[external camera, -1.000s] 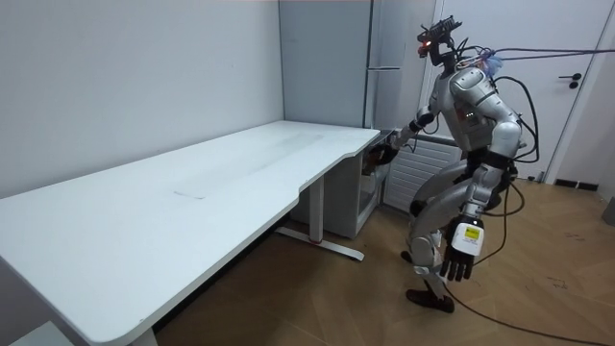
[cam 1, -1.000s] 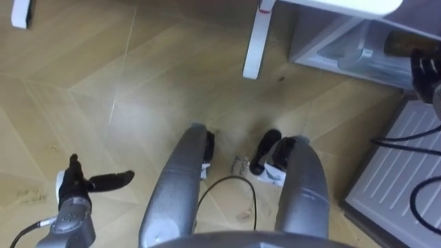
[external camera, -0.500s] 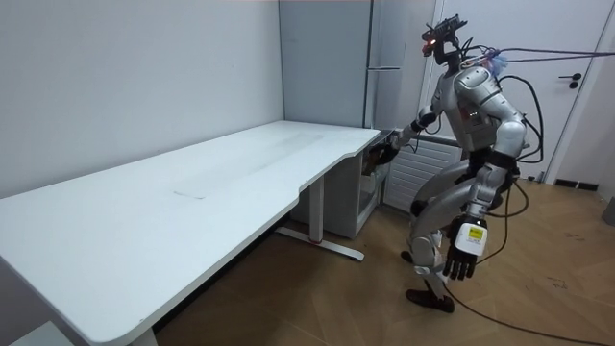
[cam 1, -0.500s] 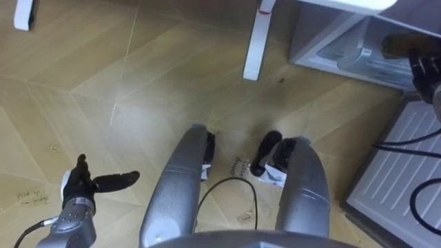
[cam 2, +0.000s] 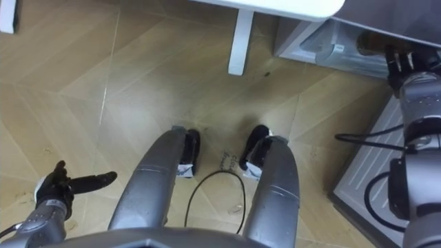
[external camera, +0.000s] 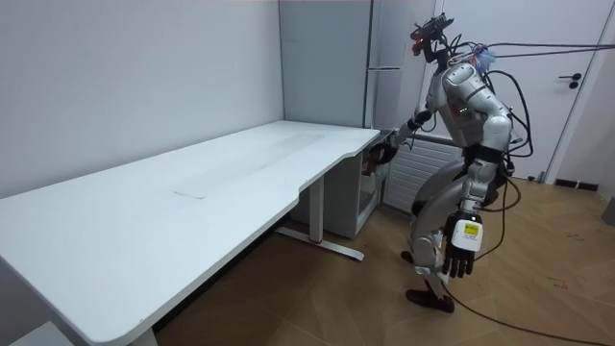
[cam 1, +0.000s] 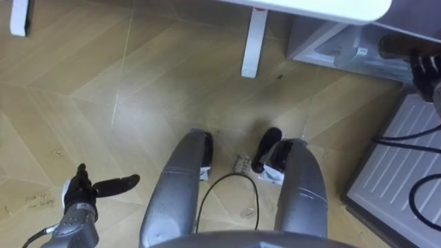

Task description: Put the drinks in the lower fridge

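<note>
Robot stands with knees bent on the wood floor point(cam 1: 138, 83), facing the open lower fridge point(cam 1: 331, 52).

- The left hand point(cam 1: 81, 195) hangs low by the left leg, well apart from the fridge, on its left. Its fingers are straight and relaxed, the thumb sticks out sideways, and it holds nothing.
- The white bench point(external camera: 192, 192) runs off to the fridge's left, and its near corner overhangs the fridge's front. The bench leg point(cam 1: 253, 41) stands just left of the fridge.
- The fridge compartment is open and pale inside.
- The right hand point(cam 2: 403, 65) is stretched to the fridge's mouth, its dark fingers open beside a brown drink point(cam 2: 371, 44). The drink lies sideways at the right of the opening, under the bench edge. Cannot tell if it rests on a shelf.
- The fridge door point(cam 1: 403, 162) is swung open to the fridge's right, showing its ribbed white inner face.
</note>
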{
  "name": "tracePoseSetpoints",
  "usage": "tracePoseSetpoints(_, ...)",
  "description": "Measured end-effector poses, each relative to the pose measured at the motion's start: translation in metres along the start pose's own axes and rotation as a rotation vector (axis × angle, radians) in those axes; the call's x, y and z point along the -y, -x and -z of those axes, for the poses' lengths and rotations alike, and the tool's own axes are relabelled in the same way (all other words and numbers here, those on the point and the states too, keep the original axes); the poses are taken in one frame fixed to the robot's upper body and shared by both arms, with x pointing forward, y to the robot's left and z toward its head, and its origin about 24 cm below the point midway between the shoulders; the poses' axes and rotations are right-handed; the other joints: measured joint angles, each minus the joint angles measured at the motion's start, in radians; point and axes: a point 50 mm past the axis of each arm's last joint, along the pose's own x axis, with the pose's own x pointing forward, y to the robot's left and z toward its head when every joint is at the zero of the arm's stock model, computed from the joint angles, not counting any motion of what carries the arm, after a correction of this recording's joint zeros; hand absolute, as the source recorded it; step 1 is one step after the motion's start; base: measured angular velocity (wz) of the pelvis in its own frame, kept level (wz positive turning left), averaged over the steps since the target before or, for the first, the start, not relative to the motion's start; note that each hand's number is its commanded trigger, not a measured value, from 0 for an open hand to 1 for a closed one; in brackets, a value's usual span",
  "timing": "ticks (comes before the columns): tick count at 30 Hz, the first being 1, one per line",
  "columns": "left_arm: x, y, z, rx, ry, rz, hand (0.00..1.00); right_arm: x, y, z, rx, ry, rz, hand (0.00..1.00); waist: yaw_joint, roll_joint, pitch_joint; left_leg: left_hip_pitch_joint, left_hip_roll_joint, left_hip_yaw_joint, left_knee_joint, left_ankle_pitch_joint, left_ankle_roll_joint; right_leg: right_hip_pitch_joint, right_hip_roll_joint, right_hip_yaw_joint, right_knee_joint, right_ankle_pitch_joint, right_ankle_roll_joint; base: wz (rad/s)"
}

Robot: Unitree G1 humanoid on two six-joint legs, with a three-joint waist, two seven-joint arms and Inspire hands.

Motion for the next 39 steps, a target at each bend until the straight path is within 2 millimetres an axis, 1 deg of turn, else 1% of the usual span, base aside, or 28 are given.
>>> tracePoseSetpoints(6,-0.006,-0.001,-0.006,0.034,0.004,-0.032,0.00,0.006,0.000,-0.007,0.018,-0.011,0.060,0.00,-0.018,-0.005,-0.0006,0.030,-0.002,0.008,-0.035,0.004,0.005,0.028,0.001,0.000,-0.027,0.000,0.008,0.00)
tracePoseSetpoints(9,-0.009,-0.001,-0.008,0.051,-0.001,-0.053,0.00,0.019,0.000,-0.015,0.050,0.026,0.162,0.00,-0.037,-0.005,-0.0009,0.046,-0.001,0.009,-0.041,0.005,0.006,0.050,0.002,-0.004,-0.041,-0.002,0.017,0.03)
tracePoseSetpoints(11,-0.010,-0.002,-0.009,0.053,-0.001,-0.054,0.00,0.032,0.001,-0.027,0.086,0.067,0.242,0.00,-0.053,-0.006,-0.0015,0.060,0.000,0.011,-0.047,0.005,0.008,0.069,0.003,-0.006,-0.054,0.000,0.023,0.00)
tracePoseSetpoints(12,-0.010,-0.002,-0.009,0.053,-0.001,-0.054,0.00,0.034,0.002,-0.030,0.094,0.070,0.259,0.00,-0.058,-0.006,-0.0015,0.064,0.001,0.011,-0.049,0.005,0.008,0.074,0.004,-0.006,-0.059,0.001,0.025,0.00)
tracePoseSetpoints(14,-0.010,-0.002,-0.009,0.053,-0.002,-0.054,0.00,0.043,0.003,-0.037,0.110,0.077,0.313,0.00,-0.065,-0.010,-0.0036,0.074,0.003,0.011,-0.053,0.006,0.010,0.087,0.009,-0.004,-0.069,0.005,0.029,-0.05)
tracePoseSetpoints(16,-0.010,-0.002,-0.011,0.061,0.000,-0.050,0.00,0.061,0.006,-0.042,0.124,0.092,0.389,0.00,-0.065,-0.012,-0.0049,0.092,0.020,0.010,-0.057,0.004,0.011,0.117,0.030,-0.009,-0.098,0.017,0.031,-0.15)
tracePoseSetpoints(17,-0.012,-0.002,-0.012,0.062,0.005,-0.053,0.00,0.071,0.007,-0.042,0.123,0.095,0.423,0.00,-0.064,-0.013,-0.0059,0.104,0.029,0.010,-0.065,0.004,0.011,0.133,0.041,-0.012,-0.117,0.025,0.030,-0.16)
tracePoseSetpoints(19,-0.015,-0.003,-0.014,0.067,0.019,-0.056,0.00,0.082,0.009,-0.042,0.124,0.108,0.469,0.00,-0.063,-0.013,-0.0063,0.122,0.038,0.011,-0.078,0.004,0.011,0.156,0.050,-0.018,-0.142,0.039,0.026,-0.13)
tracePoseSetpoints(21,-0.017,-0.003,-0.016,0.076,0.008,-0.064,0.00,0.092,0.011,-0.042,0.126,0.122,0.511,0.00,-0.059,-0.012,-0.0077,0.136,0.044,0.014,-0.084,0.005,0.011,0.170,0.060,-0.014,-0.158,0.049,0.027,-0.14)
tracePoseSetpoints(22,-0.018,-0.003,-0.015,0.075,0.010,-0.066,0.00,0.100,0.012,-0.042,0.124,0.126,0.542,0.00,-0.055,-0.008,-0.0097,0.146,0.052,0.018,-0.086,0.005,0.011,0.182,0.070,-0.010,-0.171,0.056,0.027,-0.14)
tracePoseSetpoints(24,-0.019,-0.004,-0.013,0.066,0.009,-0.066,0.00,0.107,0.013,-0.042,0.123,0.132,0.568,0.00,-0.039,-0.007,-0.0109,0.170,0.056,0.028,-0.096,0.005,0.012,0.202,0.074,-0.006,-0.186,0.066,0.027,-0.16)
tracePoseSetpoints(25,-0.020,-0.004,-0.011,0.056,0.009,-0.062,0.00,0.115,0.015,-0.042,0.122,0.139,0.596,0.00,-0.037,-0.006,-0.0120,0.186,0.055,0.032,-0.107,0.007,0.015,0.217,0.072,-0.006,-0.195,0.068,0.028,-0.07)
tracePoseSetpoints(27,-0.024,-0.005,-0.007,0.037,0.007,-0.063,0.00,0.122,0.017,-0.042,0.121,0.144,0.626,0.00,-0.033,-0.007,-0.0140,0.211,0.051,0.035,-0.134,0.017,0.017,0.243,0.072,-0.006,-0.221,0.075,0.032,0.00)
tracePoseSetpoints(29,-0.028,-0.006,0.000,0.009,-0.002,-0.065,0.00,0.132,0.020,-0.042,0.120,0.154,0.661,0.00,-0.033,-0.012,-0.0179,0.240,0.049,0.042,-0.177,0.036,0.021,0.272,0.074,-0.005,-0.266,0.096,0.037,0.00)
tracePoseSetpoints(31,-0.029,-0.006,0.003,-0.004,-0.011,-0.060,0.00,0.137,0.021,-0.042,0.120,0.160,0.673,0.00,-0.032,-0.015,-0.0192,0.258,0.050,0.048,-0.198,0.042,0.022,0.291,0.079,-0.004,-0.289,0.111,0.039,-0.06)
tracePoseSetpoints(33,-0.028,-0.007,0.002,-0.003,-0.014,-0.048,0.00,0.140,0.023,-0.042,0.124,0.168,0.683,0.00,-0.034,-0.017,-0.0205,0.273,0.051,0.052,-0.207,0.043,0.024,0.304,0.081,0.000,-0.296,0.114,0.041,-0.07)
tracePoseSetpoints(34,-0.026,-0.009,0.000,0.000,-0.014,-0.043,0.00,0.142,0.023,-0.040,0.123,0.168,0.686,0.00,-0.037,-0.020,-0.0226,0.278,0.052,0.056,-0.209,0.043,0.024,0.310,0.083,0.003,-0.299,0.114,0.041,-0.06)
tracePoseSetpoints(35,-0.026,-0.010,-0.001,0.000,-0.014,-0.041,0.00,0.143,0.023,-0.038,0.122,0.168,0.685,0.00,-0.039,-0.021,-0.0227,0.282,0.054,0.056,-0.209,0.043,0.024,0.315,0.087,0.004,-0.304,0.115,0.042,-0.06)
tracePoseSetpoints(37,-0.023,-0.012,-0.004,0.002,-0.014,-0.021,0.00,0.151,0.025,-0.028,0.106,0.153,0.704,0.00,-0.043,-0.024,-0.0245,0.299,0.060,0.058,-0.211,0.041,0.022,0.334,0.094,0.003,-0.313,0.116,0.042,-0.07)
tracePoseSetpoints(38,-0.023,-0.013,-0.004,0.000,-0.015,-0.013,0.00,0.155,0.026,-0.021,0.098,0.144,0.718,0.00,-0.043,-0.025,-0.0252,0.305,0.067,0.061,-0.211,0.039,0.020,0.342,0.101,0.004,-0.320,0.119,0.041,-0.10)
tracePoseSetpoints(39,-0.023,-0.014,-0.005,0.001,-0.014,-0.010,0.00,0.156,0.026,-0.018,0.093,0.141,0.721,0.00,-0.042,-0.025,-0.0255,0.306,0.070,0.061,-0.211,0.038,0.019,0.344,0.105,0.005,-0.325,0.122,0.040,-0.08)
